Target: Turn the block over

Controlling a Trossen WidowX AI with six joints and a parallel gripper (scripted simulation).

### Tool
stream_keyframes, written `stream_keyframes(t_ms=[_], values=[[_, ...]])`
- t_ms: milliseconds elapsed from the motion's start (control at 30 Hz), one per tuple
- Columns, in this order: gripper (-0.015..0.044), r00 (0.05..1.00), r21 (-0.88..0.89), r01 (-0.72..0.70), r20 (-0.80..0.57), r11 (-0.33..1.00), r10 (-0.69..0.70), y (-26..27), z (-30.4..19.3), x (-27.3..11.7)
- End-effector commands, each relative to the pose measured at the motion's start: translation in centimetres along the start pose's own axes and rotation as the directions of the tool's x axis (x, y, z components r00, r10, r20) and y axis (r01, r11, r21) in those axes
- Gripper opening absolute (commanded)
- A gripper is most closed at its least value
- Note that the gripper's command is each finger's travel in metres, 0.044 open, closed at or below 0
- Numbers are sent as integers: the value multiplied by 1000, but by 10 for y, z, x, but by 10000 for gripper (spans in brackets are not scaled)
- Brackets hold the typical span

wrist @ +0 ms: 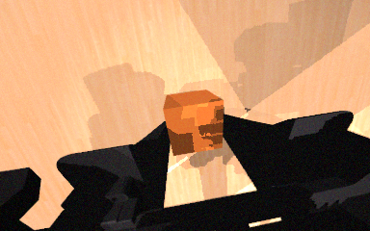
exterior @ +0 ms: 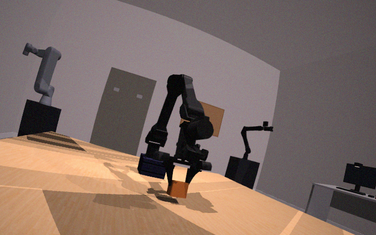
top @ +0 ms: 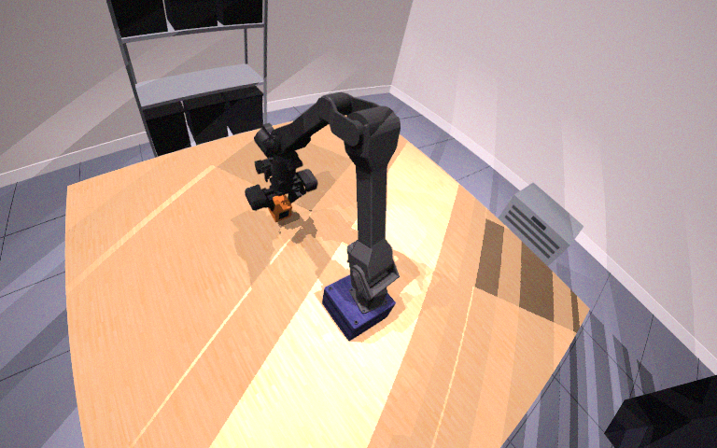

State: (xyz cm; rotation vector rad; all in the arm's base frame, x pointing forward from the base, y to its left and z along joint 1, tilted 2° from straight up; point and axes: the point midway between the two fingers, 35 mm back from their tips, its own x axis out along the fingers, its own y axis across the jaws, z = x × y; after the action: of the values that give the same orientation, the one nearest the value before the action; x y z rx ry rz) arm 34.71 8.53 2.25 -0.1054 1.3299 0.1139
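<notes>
An orange block (top: 279, 204) (exterior: 177, 189) (wrist: 193, 122) is between the two black fingertips. My gripper (top: 282, 203) (exterior: 178, 183) (wrist: 192, 120) points down and is shut on the block. In the exterior view the block hangs slightly above the wooden table (top: 158, 316) (exterior: 110, 221) (wrist: 43, 63), with its shadow apart at lower left. In the top view a dark square mark (top: 284, 212) shows on the block's side that faces the arm's base. Patchy dark shapes on the face seen by the wrist camera look like shadows. The underside is hidden.
The arm's blue base (top: 354, 309) (exterior: 152, 167) stands on the table to the near right of the block in the top view. A shelf rack (top: 198, 84) stands beyond the far table edge. A grey vented box (top: 539, 224) is off the table's right edge.
</notes>
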Motion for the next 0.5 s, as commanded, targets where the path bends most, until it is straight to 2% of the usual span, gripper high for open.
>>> stream_keyframes(t_ms=[0,467], values=[[0,998,-4,5,61,1000,-5,0,1,-1],[0,959,-1,4,283,1000,-4,0,-4,-2]])
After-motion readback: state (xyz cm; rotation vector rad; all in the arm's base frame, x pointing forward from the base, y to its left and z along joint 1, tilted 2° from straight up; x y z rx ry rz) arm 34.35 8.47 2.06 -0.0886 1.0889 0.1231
